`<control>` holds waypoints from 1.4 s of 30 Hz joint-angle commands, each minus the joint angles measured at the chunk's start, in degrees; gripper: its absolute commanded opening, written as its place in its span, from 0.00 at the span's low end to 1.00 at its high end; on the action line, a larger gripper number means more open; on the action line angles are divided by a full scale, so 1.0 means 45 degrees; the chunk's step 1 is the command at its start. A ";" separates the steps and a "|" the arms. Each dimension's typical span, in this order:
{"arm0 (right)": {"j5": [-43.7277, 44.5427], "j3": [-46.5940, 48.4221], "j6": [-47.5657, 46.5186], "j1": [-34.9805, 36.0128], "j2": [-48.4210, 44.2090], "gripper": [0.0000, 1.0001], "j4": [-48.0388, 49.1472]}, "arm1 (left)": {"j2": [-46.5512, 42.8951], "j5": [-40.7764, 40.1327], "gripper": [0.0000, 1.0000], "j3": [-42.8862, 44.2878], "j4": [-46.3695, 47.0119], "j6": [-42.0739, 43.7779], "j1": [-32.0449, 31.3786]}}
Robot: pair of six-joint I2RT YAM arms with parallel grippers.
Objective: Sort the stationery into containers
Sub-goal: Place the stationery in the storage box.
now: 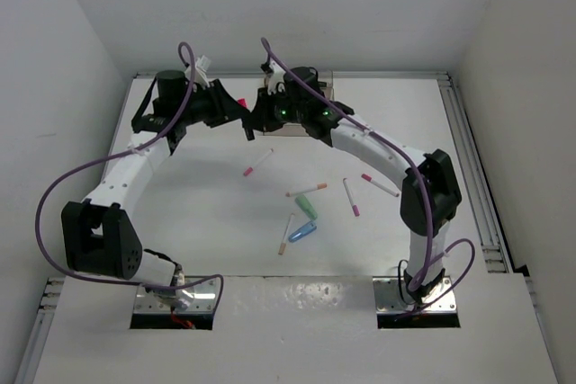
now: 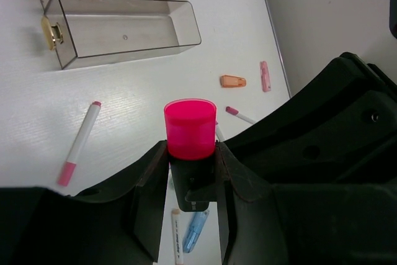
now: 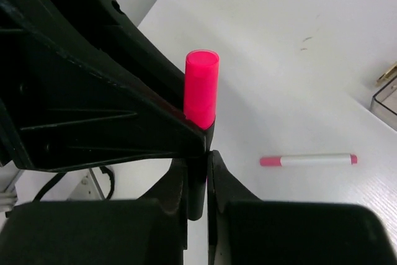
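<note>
While both arms meet at the far middle of the bench [image 1: 396, 123], one stubby black highlighter [image 2: 190, 128] with a bright pink cap sits upright between them, off the surface. The left fingers [image 2: 155, 175] pinch its black barrel across the wide sides, cap sticking up above them. The right fingers [image 3: 218, 184] are pressed onto the same barrel across the narrow sides, just below the cap. So both hold the one item. The containers [image 2: 130, 54], two clear trays side by side in the left wrist view, lie just beyond the held highlighter. Neither tray shows anything inside. A thin white pen [image 2: 79, 144] with pink ends lies flat on the bench near the trays. An orange piece [image 2: 232, 81] and a pink piece [image 2: 265, 76] lie close together further right. A blue piece [image 2: 195, 230] shows below the fingers. More pens and a green piece [image 1: 307, 207] are scattered mid-bench.
</note>
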 commanded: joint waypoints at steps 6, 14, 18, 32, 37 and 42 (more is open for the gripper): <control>0.0693 0.0423 -0.3363 -0.0866 -0.0217 0.00 0.0100 | -0.0526 -0.0830 0.99 0.0137 -0.0314 0.0017 0.0918; 0.1065 0.0496 -1.3940 -0.3054 0.1576 0.00 0.2673 | -0.0507 -0.2769 1.00 0.0276 -0.1354 0.3318 0.1371; 0.0870 0.2899 -1.6508 -0.3954 0.4017 0.00 0.2832 | -0.0449 -0.3004 1.00 -0.0544 -0.1023 0.3281 0.1370; 0.0459 0.6694 -1.8662 -0.4424 0.8436 0.13 0.4102 | 0.0782 -0.2497 1.00 -0.1327 -0.0397 0.3163 0.1429; 0.0342 0.6303 -1.8213 -0.4483 0.8378 0.66 0.4569 | 0.1016 -0.2360 1.00 -0.1269 -0.0319 0.3104 0.1527; 0.0166 0.6128 -1.7959 -0.4483 0.7949 0.72 0.4784 | 0.0958 -0.2438 1.00 -0.1249 -0.0299 0.3240 0.1585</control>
